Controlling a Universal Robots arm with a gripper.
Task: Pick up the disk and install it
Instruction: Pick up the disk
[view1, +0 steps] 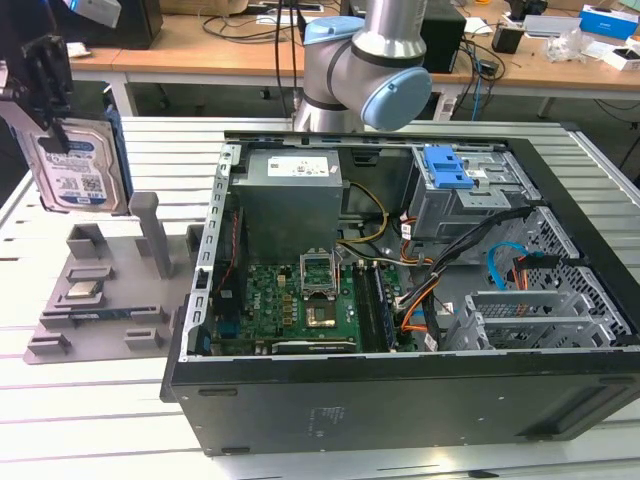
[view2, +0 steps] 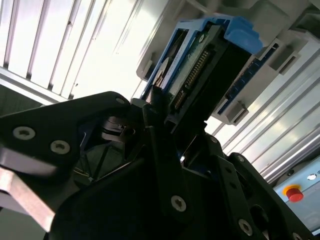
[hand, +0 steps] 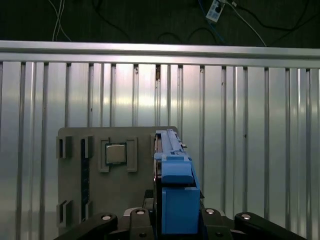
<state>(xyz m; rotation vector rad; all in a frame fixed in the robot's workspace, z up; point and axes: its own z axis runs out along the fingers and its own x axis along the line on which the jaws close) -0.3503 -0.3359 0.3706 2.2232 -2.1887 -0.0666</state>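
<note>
The disk (view1: 75, 165), a silver hard drive with a white-and-blue label and a blue frame, hangs upright in the air at the exterior view's far left. My gripper (view1: 52, 110) is shut on its upper part, black fingers clamping both flat faces. It hovers above the grey fixture plate (view1: 100, 300), clear of it. The first wrist view looks down the blue-framed edge of the disk (hand: 175, 190) held between the fingers of the gripper (hand: 172, 217). In the second wrist view the connector end of the disk (view2: 210, 65) sticks out past the gripper (view2: 182, 130).
An open computer case (view1: 400, 400) lies to the exterior view's right, with its motherboard (view1: 300, 300) and a grey drive cage with a blue latch (view1: 455, 170). The fixture plate (hand: 130, 200) carries a processor chip (hand: 116, 153) and an upright post (view1: 150, 230). The arm's base (view1: 370, 60) stands behind the case.
</note>
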